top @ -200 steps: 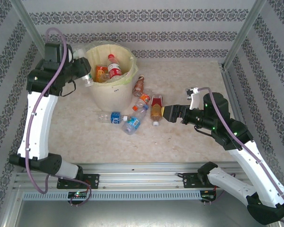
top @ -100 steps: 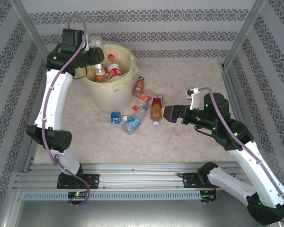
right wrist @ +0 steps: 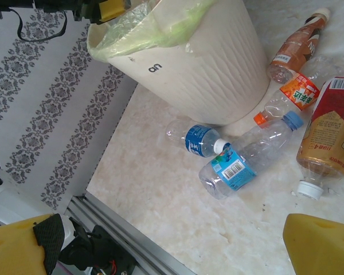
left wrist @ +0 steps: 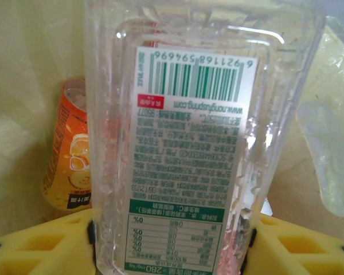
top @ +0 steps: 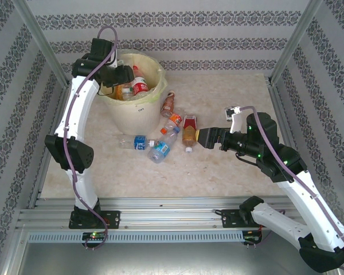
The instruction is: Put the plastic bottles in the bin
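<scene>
Glossy clear plastic bottle (left wrist: 189,143); matt ribbed plastic bin (right wrist: 200,74).

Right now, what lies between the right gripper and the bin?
Several plastic bottles lie on the table, a red-labelled one nearest the right gripper; the top view shows it.

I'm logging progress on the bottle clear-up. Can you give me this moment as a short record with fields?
Left gripper: over the bin, clear bottle between its fingers
Right gripper: open, empty, just right of the loose bottles
Loose count: five, lying on the table near the bin's base
Seen in bin: red-label bottle, orange-label bottle
</scene>
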Robot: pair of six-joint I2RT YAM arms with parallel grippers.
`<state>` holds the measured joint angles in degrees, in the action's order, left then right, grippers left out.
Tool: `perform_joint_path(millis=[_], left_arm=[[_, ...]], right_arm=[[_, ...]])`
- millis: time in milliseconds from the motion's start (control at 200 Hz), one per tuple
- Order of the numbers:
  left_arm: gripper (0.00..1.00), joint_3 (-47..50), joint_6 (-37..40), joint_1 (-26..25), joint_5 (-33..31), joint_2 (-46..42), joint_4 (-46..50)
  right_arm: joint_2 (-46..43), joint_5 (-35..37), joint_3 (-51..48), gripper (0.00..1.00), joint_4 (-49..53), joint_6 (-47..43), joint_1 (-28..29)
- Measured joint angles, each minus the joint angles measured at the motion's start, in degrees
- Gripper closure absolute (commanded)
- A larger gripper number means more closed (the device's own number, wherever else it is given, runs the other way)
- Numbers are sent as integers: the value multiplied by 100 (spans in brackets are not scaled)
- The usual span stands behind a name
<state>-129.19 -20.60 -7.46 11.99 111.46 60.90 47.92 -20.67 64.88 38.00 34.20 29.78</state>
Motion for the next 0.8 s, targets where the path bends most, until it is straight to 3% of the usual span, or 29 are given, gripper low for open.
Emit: perform_joint_path(millis=[150, 555, 799], left_arm=[[24, -175, -87, 4, 0, 109, 199], [22, -1480, -81, 4, -85, 227, 719], [21, -1386, 140, 4, -101, -168, 837]], right_arm=[[0, 2, -2, 2, 2, -2, 0], [17, 2, -28, 2, 44, -4, 0], [17, 0, -28, 2, 42, -2, 0]])
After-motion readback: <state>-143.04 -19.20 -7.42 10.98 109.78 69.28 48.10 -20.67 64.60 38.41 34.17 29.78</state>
